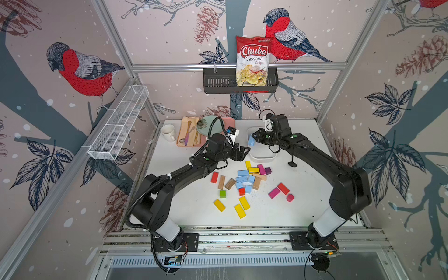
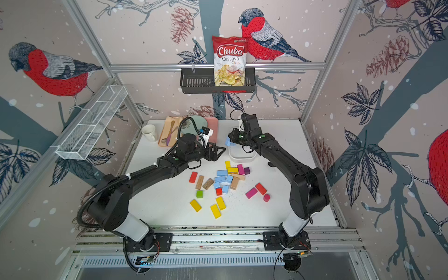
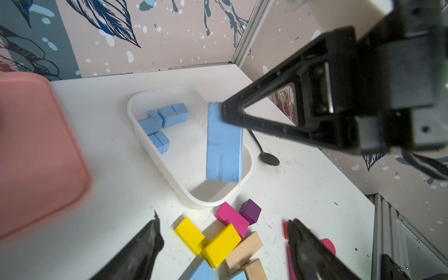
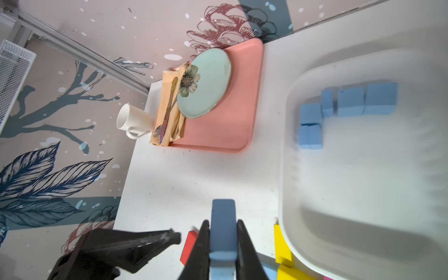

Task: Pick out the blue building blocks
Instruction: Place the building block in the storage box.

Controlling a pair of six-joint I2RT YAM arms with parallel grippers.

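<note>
right gripper [image 4: 223,222] is closed tight on a light blue bar [image 4: 222,211], a black finger flat against each long face and the bar's end poking out past the tips. seen from the left wrist, the bar hangs on end, lifted off the table, in front of the white plastic tray [image 3: 198,203]. in both top views it sits at the tray edge that faces the left arm; whether it is over the inside or just over the rim i cannot tell. inside the tray, bunched at the end away from the pile, lie a handful of blue cubes [image 3: 167,116], touching one another

left gripper [image 3: 224,217] has its jaws spread wide with nothing between them, hovering just beside the tray's near end, close to the right gripper but apart from it. under it is the far edge of the pile: two yellow blocks [image 3: 220,244], a magenta block [image 3: 230,218], a purple cube [image 3: 251,211] and plain wooden blocks [image 3: 244,249]

the loose blue blocks [image 1: 241,179] sit packed in the middle of that pile on the white table [image 1: 194,206], with a red bar [image 1: 214,177], a green cube [image 1: 222,194] and three yellow bars [image 1: 244,203] scattered nearer the arm bases. at the back, a pink tray [image 4: 242,121] carries a pale green plate [image 4: 206,82], with a white mug [image 4: 132,121] near it
</note>
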